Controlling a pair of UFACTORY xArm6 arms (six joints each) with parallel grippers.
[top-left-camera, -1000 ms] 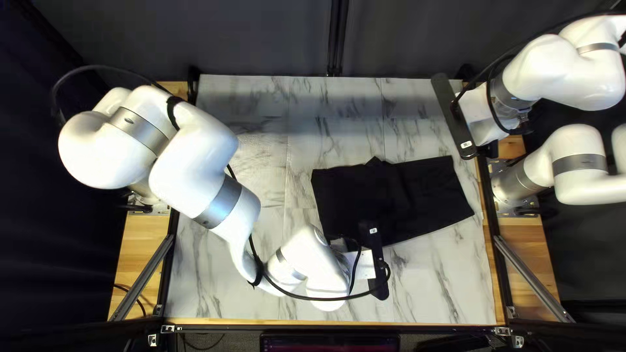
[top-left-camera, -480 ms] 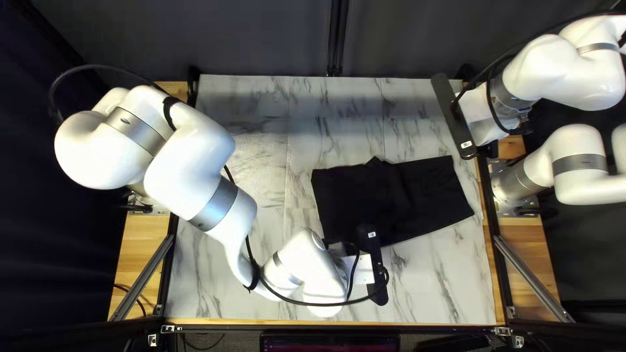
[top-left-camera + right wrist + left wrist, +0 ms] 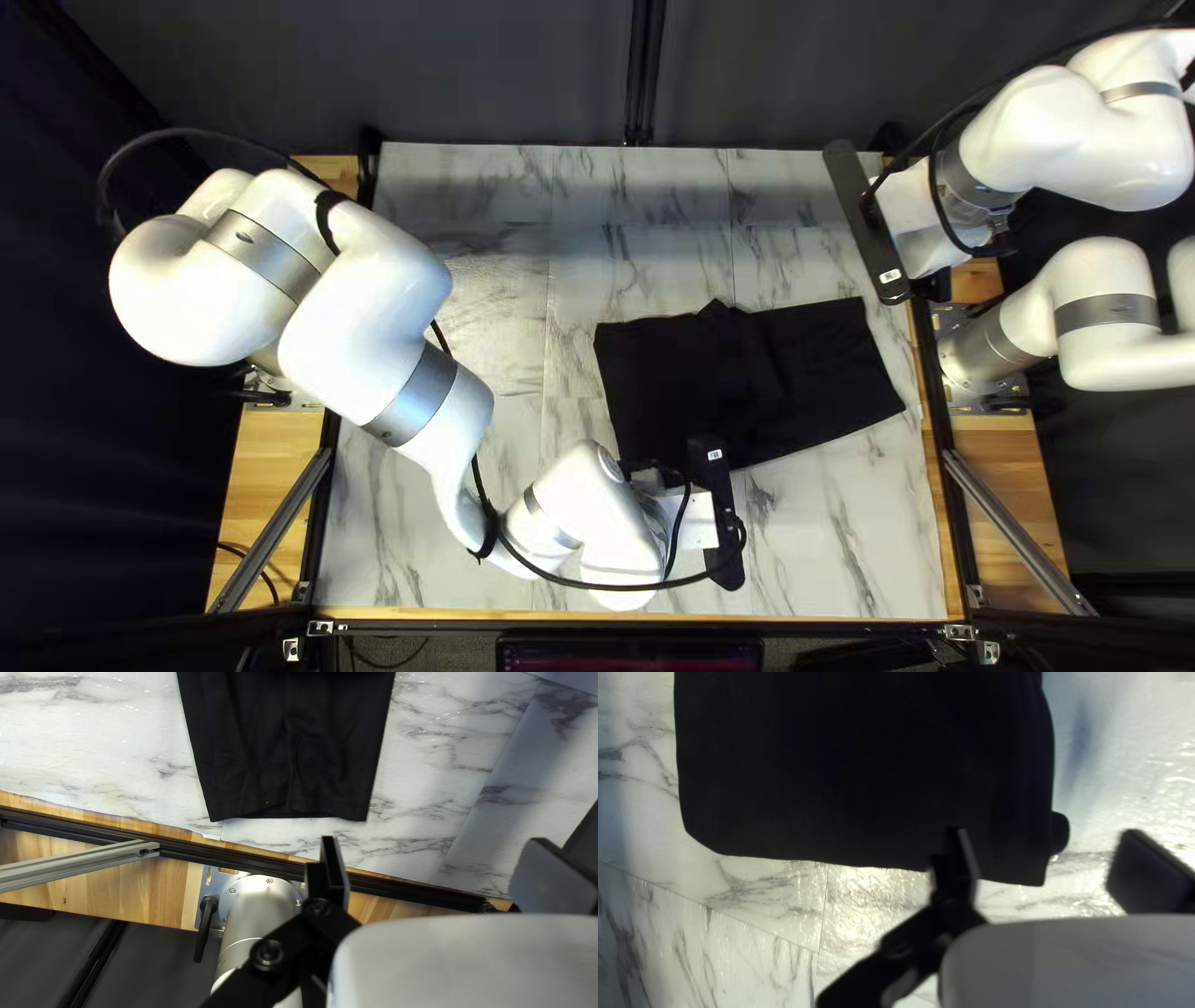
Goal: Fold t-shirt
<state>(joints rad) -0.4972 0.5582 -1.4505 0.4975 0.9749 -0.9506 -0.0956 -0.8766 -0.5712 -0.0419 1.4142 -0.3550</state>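
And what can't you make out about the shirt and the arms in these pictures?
- Top left view: part of the black t-shirt's near edge, hidden by the left end effector.
- Top left view: that end effector's fingertips, under its own body.
- Both wrist views: the rest of the t-shirt, cut off by the view's edge.
- Top left view: parts of the right arm, beyond the edge.
- All views: the number of cloth layers, lost in the black fabric.

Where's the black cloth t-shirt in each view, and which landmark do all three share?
Top left view: black cloth t-shirt right of centre.
Left wrist view: ahead of the left gripper, one finger overlapping its edge.
Right wrist view: ahead of the right gripper, marble showing between them.
Shared landmark: the white, grey-veined marble-patterned tabletop around it.
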